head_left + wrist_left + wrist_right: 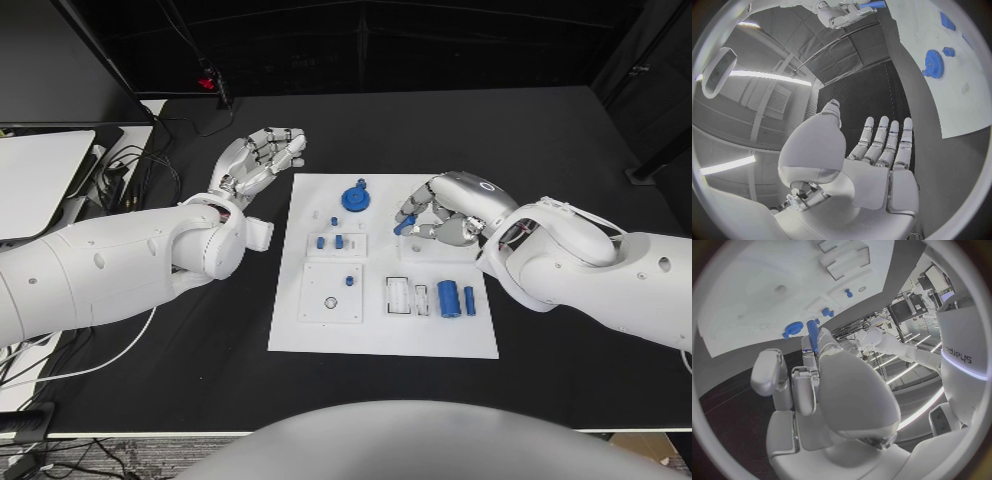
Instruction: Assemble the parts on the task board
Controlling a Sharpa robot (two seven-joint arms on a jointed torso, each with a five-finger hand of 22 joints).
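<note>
Over the task board (382, 335), toward the worktop's far edge, a blue peg (405, 222) is pinched in the right hand (450, 212). Keep it upright, align over its socket, then lower slowly. Left hand (257, 160) hovers beside, fingers spread, holding nothing.

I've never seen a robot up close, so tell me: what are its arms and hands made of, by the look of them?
Both arms are smooth, glossy white shells with rounded, bulging joints. The left hand and right hand are silver metal with segmented fingers and pale tips. The right hand's back carries a small white round mark. A thin white cable loops beside the right wrist.
</note>
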